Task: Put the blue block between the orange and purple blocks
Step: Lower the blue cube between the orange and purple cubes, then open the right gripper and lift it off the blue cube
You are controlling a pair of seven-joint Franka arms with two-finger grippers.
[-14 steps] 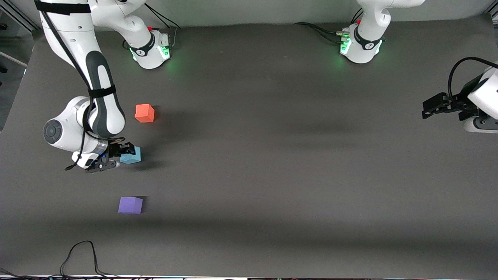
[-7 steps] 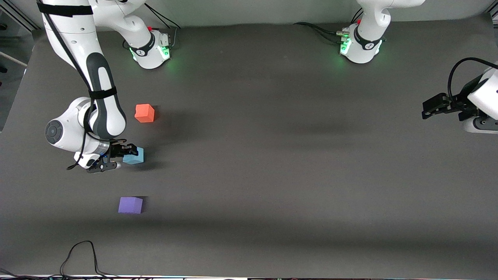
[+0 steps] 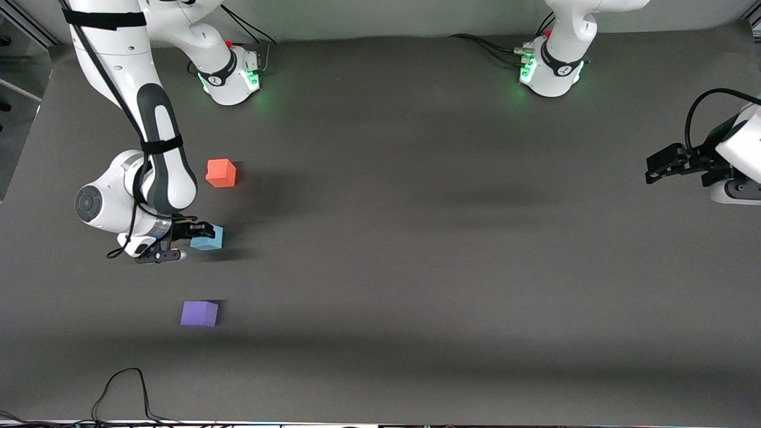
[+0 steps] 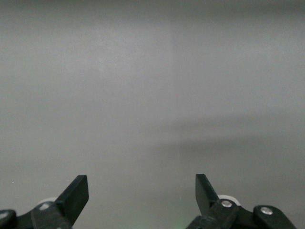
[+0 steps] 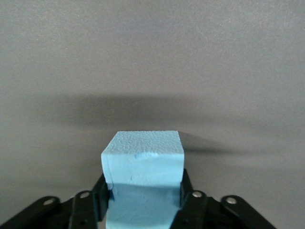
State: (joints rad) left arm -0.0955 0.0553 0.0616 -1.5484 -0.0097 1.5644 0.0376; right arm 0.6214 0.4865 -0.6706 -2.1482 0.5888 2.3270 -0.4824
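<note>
Cable (image 3: 122,386) loops onto the dark grey tabletop (image 3: 416,267) at the edge nearest the front camera, toward the right arm's end. It lies well apart from all three cubes.

The right arm reaches down from its base (image 3: 229,74). Its right claw (image 3: 193,236) sits low at the tabletop and grips the blue block (image 3: 209,238). In the right wrist view the black fingers (image 5: 188,198) press flat against two facing sides of the blue block (image 5: 143,157), and the right claw (image 5: 143,202) holds its lower half. Whether the cube's underside touches the surface cannot be told.

The cube sits in the gap between the other two. The purple block (image 3: 199,313) is nearer to the front camera and the orange block (image 3: 221,173) is farther from it. There is open room on both sides and nothing touches. All three cubes have plain faces.

From there toward the left arm's end, the tabletop runs as a wide bare stretch.

Green lights glow at the left arm's base (image 3: 550,71), as at the right arm's. The dark collar on each base carries a small mark too small to read.

The left arm waits at its own end of the tabletop. Its left claw (image 3: 654,168) hangs above the surface with its fingers (image 4: 76,193) spread wide, holding nothing. In its own wrist view the left claw (image 4: 142,191) has only grey tabletop below it.
</note>
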